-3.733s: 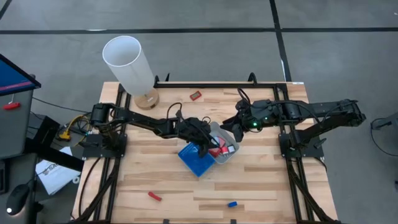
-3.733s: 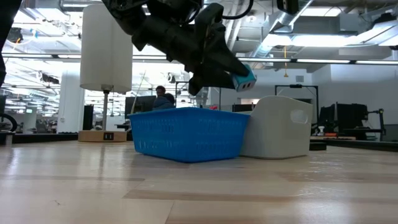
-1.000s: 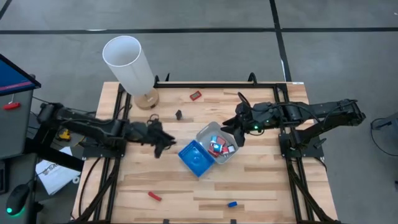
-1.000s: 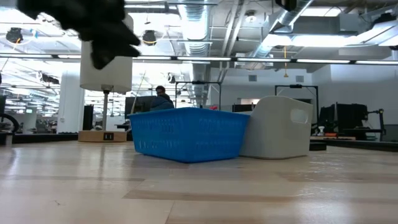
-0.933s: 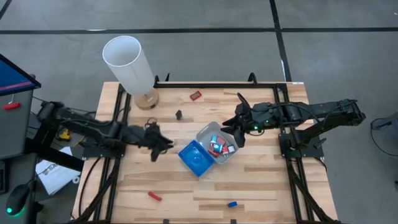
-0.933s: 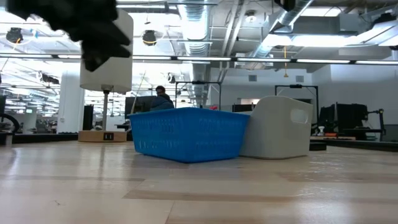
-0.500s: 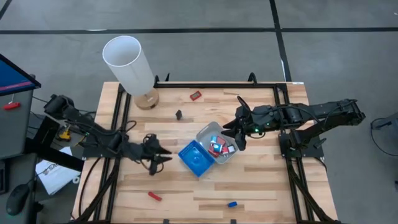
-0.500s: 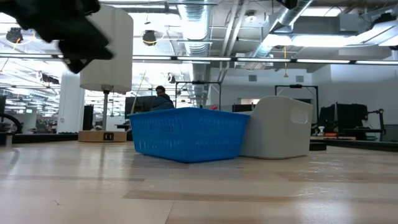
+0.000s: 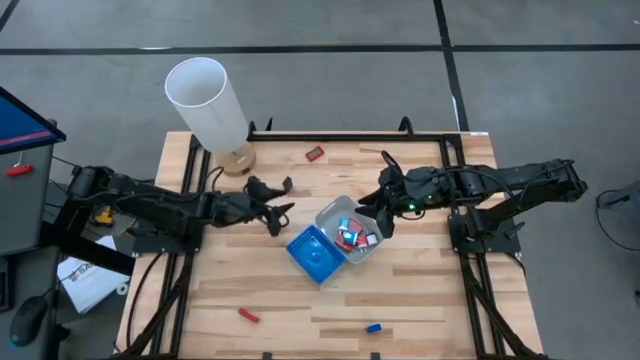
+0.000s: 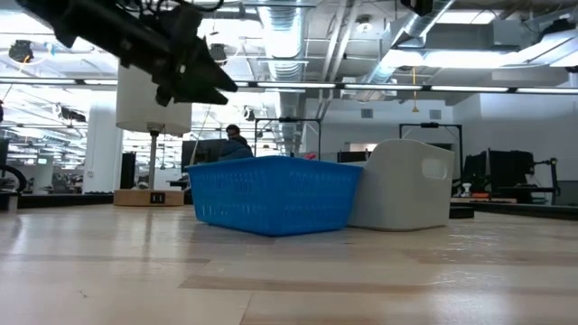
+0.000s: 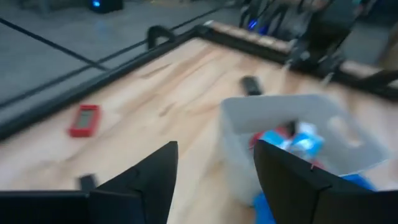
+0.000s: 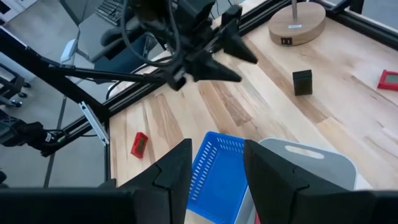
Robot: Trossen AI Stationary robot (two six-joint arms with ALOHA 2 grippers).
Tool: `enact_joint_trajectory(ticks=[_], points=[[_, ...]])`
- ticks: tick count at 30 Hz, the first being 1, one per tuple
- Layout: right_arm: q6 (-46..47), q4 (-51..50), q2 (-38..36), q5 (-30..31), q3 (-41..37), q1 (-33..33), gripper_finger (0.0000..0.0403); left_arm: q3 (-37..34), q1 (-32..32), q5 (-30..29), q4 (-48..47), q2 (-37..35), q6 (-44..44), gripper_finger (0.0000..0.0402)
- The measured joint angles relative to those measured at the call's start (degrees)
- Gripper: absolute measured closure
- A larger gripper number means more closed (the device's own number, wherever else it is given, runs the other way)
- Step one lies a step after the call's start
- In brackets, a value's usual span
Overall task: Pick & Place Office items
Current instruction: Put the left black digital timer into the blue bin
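- Pale wooden slat table point(image 9: 420, 290), dark frame rails round it; both arms reach in from opposite sides.
- Tall white cylinder on a round wooden base point(image 9: 208, 100) at the far left corner. Not part of the sorting.
- Left gripper point(image 9: 281, 208) hangs above the board between the cylinder's base and the trays, well off the surface in the low view. Fingers spread, nothing between them; left wrist view shows bare space there.
- Right gripper point(image 9: 382, 206) hovers above the right-hand edge of the grey tray. Right wrist view shows its two fingers parted with only table and trays past them, so it looks empty.
- Blue mesh square tray point(image 9: 316, 253) and clear-grey square tray point(image 9: 328, 215) touch, mid-table.
- Grey tray already holds a small heap of office items point(image 9: 356, 235), red, blue and white. Blue tray looks empty.
- Still loose: small black blocky piece point(image 9: 287, 184), just beyond the left gripper; another black piece beside the grey tray; flat red piece point(image 9: 314, 153) near the far edge; red piece point(image 9: 248, 316) and blue piece point(image 9: 373, 327) toward the near edge.
- Judgement: past halfway. Five strays remain; the black one by the left gripper looks the likeliest next pick for the left arm.
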Motion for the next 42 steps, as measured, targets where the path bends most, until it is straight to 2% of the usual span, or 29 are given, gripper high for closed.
enact_joint_trajectory(ticks=[6, 11, 13, 16, 21, 26, 29, 36, 40, 42], points=[[1.0, 0.0, 0.0, 0.1, 0.0, 0.7, 0.0266, 4.0, 3.1, -0.4, -15.3, -0.1, 0.4, 0.0169], [1.0, -0.5, 0.0, 0.4, 0.0, 1.1, 0.0266, 1.4, 2.6, -6.1, -18.9, 0.0, -13.4, 0.0141], [1.0, -1.1, 0.0, 1.4, 0.0, 1.1, 0.0266, 0.5, 2.6, -9.0, -17.9, 0.0, -16.2, 0.0138], [0.8, -1.8, 0.0, 1.6, 0.0, 1.0, 0.0266, 0.5, 2.8, -12.6, -16.5, 1.5, -14.5, 0.0145], [0.1, -1.7, 0.0, 1.6, 0.0, 1.0, 0.0266, 0.4, 2.7, -13.7, -10.5, 8.3, -10.0, 0.0163], [0.5, -1.7, 0.0, 1.8, 0.0, 1.0, 0.0266, 0.4, 2.2, -15.1, -1.7, 17.1, -9.7, 0.0173], [1.0, -1.7, 0.0, 1.9, 0.0, 1.8, 0.0266, 0.5, 2.6, -15.4, 2.2, 20.0, -9.5, 0.0172], [1.2, -1.7, 0.0, 1.8, 0.0, 3.3, 0.0279, 0.9, 3.8, -19.5, 2.4, 21.4, -7.1, 0.0165], [1.0, -1.7, 0.0, 1.8, 0.0, 3.3, 0.0289, 0.9, 5.6, -19.3, 2.5, 21.4, -9.1, 0.0164], [0.8, -1.7, 0.0, 1.8, 0.0, 3.3, 0.0291, 0.9, 7.1, -17.2, 2.5, 21.4, -12.0, 0.0164]])
